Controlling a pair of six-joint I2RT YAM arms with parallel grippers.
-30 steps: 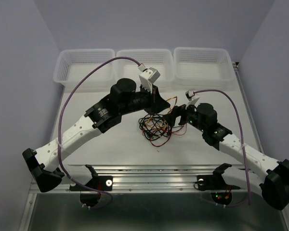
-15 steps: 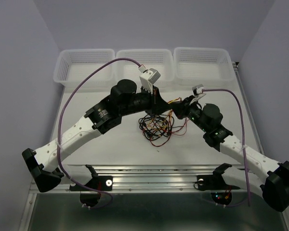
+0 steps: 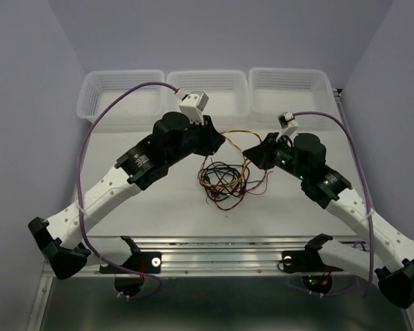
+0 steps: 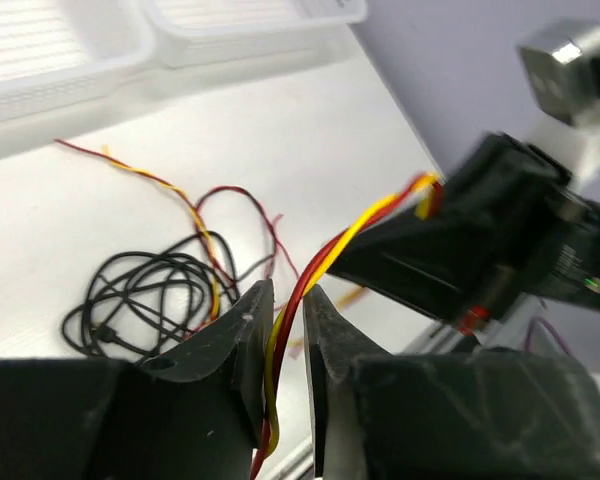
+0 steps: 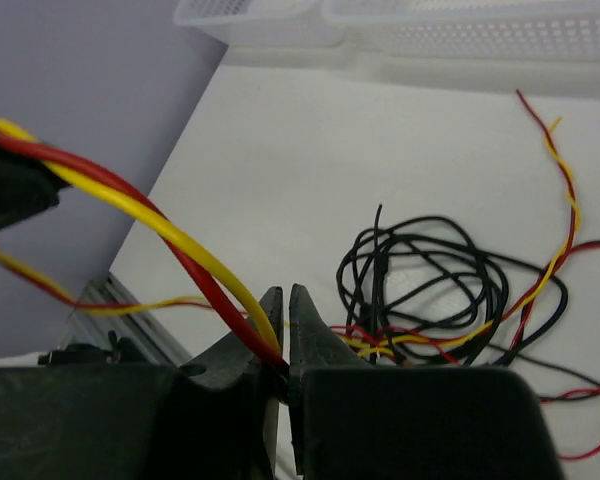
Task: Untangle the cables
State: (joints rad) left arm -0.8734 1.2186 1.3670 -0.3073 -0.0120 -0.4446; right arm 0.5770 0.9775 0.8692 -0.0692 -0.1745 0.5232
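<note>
A tangle of cables (image 3: 224,181), black, red and yellow, is seen lying loose at the middle of the bench (image 3: 159,203). It is well apart from the three white baskets (image 3: 121,96) ranged along the far edge. Within the tangle, a black cable (image 5: 430,270) is coiled in several loops, and thin red and yellow wires are laid across and around it.

One red-and-yellow strand (image 3: 233,132) is lifted clear of the heap. It is strung in a shallow arc between the two arms, on the far side of the tangle and above the bench.

The left fingers (image 3: 217,141) are held at the strand's left end. In the left wrist view they are seen parted a little. The strand (image 4: 330,250) is passed through the narrow gap and laid against one finger (image 4: 235,345), with a sliver of space left beside the other.

The right fingers (image 3: 252,153) are held at its right end. In the right wrist view they are pressed together (image 5: 315,345), and the strand (image 5: 160,225) is pinched at their tips. From there it is carried up and away to the other arm's dark fingers at the frame's left edge.
</note>
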